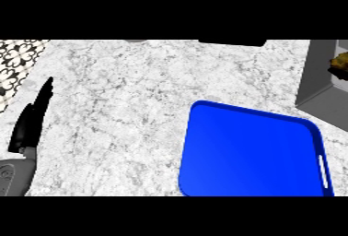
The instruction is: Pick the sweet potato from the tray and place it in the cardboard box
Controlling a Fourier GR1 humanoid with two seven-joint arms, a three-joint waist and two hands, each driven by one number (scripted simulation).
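The blue tray (pixel 204 184) lies on the counter at the lower right, and nothing shows on it. A grey box (pixel 316 78) stands at the right edge, cut off by the picture. Inside it, at the very edge, shows a lumpy yellow-brown thing (pixel 339 64); I cannot tell whether it is the sweet potato. My left hand (pixel 27 124) rests at the left edge with its fingers straight and pointing up, holding nothing, far from tray and box. My right hand does not show.
The white marbled counter (pixel 122 106) spreads between the left hand and the tray. A black-and-white patterned surface (pixel 19 57) lies beyond the counter's far left corner. A dark shape (pixel 231 42) sits at the far edge.
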